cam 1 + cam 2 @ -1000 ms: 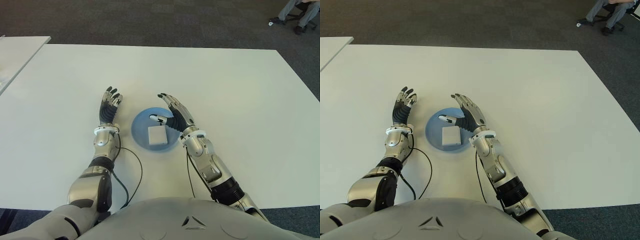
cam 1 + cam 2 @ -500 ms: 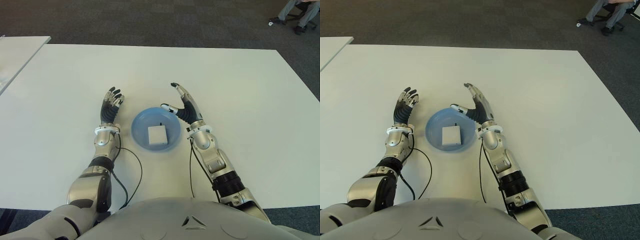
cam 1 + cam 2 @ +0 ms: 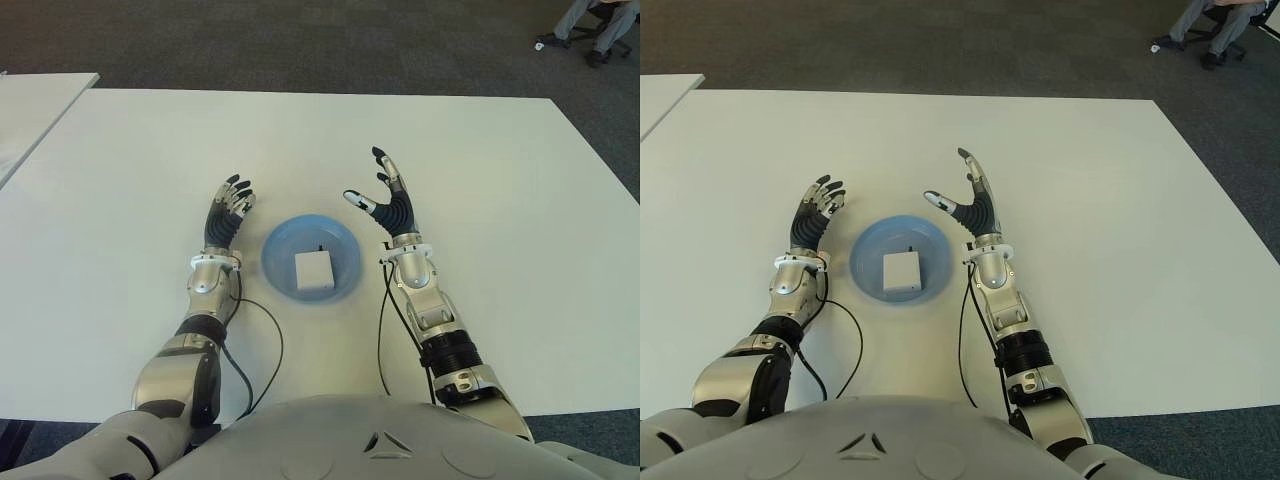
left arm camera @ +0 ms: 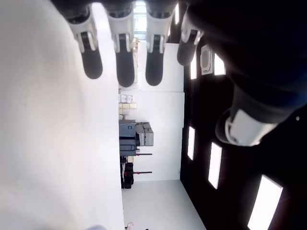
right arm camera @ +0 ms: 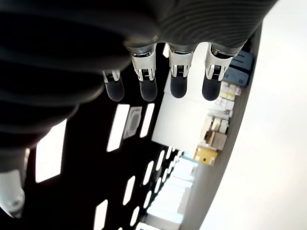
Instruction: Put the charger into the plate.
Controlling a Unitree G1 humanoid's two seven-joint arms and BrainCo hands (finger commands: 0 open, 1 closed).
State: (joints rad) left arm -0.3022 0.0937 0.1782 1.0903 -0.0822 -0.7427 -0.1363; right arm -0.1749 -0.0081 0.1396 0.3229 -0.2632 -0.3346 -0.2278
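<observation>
A white square charger lies flat in the middle of a light blue plate on the white table. My right hand is raised just right of the plate, fingers spread and pointing away from me, holding nothing. My left hand shows just left of the plate, fingers relaxed and apart, also holding nothing. In the right wrist view the fingertips stretch out straight with nothing between them.
Black cables trail from both wrists across the near table. A second white table stands at the far left. A seated person's legs show at the far right on dark carpet.
My right hand has drawn back from over the plate, moving right and lifting, with its fingers now pointing upward. The charger stays in the plate. My left hand barely shifted.
</observation>
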